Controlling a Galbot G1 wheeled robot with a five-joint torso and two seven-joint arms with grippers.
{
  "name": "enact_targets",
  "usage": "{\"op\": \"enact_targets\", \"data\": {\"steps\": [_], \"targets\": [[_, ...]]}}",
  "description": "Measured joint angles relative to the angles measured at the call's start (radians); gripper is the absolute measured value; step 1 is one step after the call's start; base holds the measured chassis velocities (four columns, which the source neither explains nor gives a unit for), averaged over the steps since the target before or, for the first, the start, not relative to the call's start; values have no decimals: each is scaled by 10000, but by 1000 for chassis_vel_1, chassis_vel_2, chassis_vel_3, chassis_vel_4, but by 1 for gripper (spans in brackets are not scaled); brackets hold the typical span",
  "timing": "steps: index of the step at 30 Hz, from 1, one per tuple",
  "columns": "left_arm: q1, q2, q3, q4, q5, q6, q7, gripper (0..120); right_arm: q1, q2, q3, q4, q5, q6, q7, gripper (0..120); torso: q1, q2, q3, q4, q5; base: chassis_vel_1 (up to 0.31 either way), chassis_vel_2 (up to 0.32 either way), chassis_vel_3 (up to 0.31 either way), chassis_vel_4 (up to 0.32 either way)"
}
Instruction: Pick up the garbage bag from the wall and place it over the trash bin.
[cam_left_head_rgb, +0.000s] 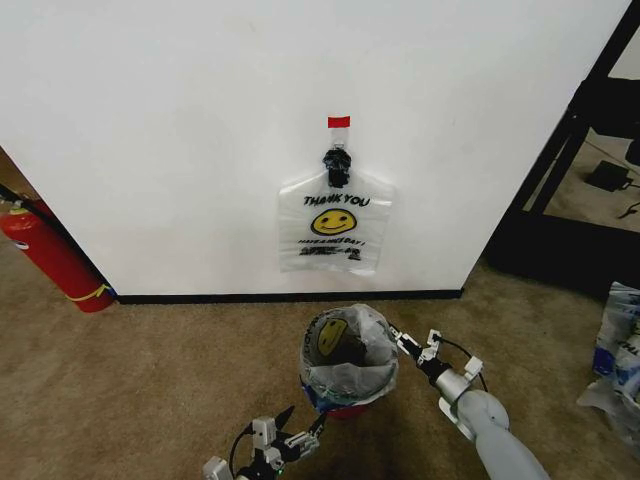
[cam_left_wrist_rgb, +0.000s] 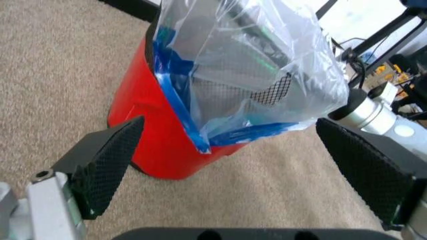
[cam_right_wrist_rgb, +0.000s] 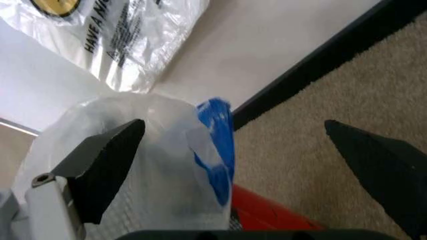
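**A:** Where is the garbage bag right now?

**B:** One garbage bag (cam_left_head_rgb: 349, 352) is draped over the trash bin (cam_left_head_rgb: 345, 404), low in the middle of the head view. Its whitish plastic covers the rim and hangs down the sides, and a yellow smiley shows inside the opening. In the left wrist view the same bag (cam_left_wrist_rgb: 247, 65) spills over the red base (cam_left_wrist_rgb: 157, 145), with black mesh visible through the plastic and blue patches along the hem.

**A:** And the wall?

**B:** A second bag (cam_left_head_rgb: 334, 232) hangs there, at the centre of the frame, from a black clip (cam_left_head_rgb: 338, 166) under a strip of red tape (cam_left_head_rgb: 339, 122). It reads "THANK YOU" above a smiley.

**A:** What are the grippers doing?

**B:** The left gripper (cam_left_head_rgb: 300, 428) sits at the bottom edge, just left of the bin, fingers spread wide and holding nothing. Its own camera shows both black pads (cam_left_wrist_rgb: 107, 160) well apart, the bin between them but farther off.

**A:** The right one?

**B:** The right gripper (cam_left_head_rgb: 408, 343) is at the bin's right rim, close to the plastic. Its jaws also stand wide, gripping nothing.

**A:** Anything else around?

**B:** A red fire extinguisher (cam_left_head_rgb: 50, 255) leans at the left edge on the brown carpet (cam_left_head_rgb: 150, 380).
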Motion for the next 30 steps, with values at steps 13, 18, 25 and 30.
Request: {"op": "enact_targets", "data": {"steps": [13, 18, 25, 30], "targets": [[-28, -35, 33, 52, -17, -29, -7, 100, -135, -155, 21, -185, -968, 393, -509, 100, 0, 0, 0, -1, 2, 0, 0, 0, 0], [-15, -37, 39, 56, -17, -37, -3, 100, -139, -140, -31, -186, -1103, 631, 72, 100, 0, 0, 0, -1, 2, 0, 0, 0, 0], [48, -32, -6, 2, -15, -48, 3, 100, -109, -24, -238, -76, -1212, 990, 1210, 100, 0, 0, 0, 0, 2, 0, 0, 0, 0], [100, -20, -44, -49, -6, -76, 17, 100, -238, -111, -308, 268, -1741, 1324, 1784, 100, 0, 0, 0, 4, 5, 0, 0, 0, 0]]}}
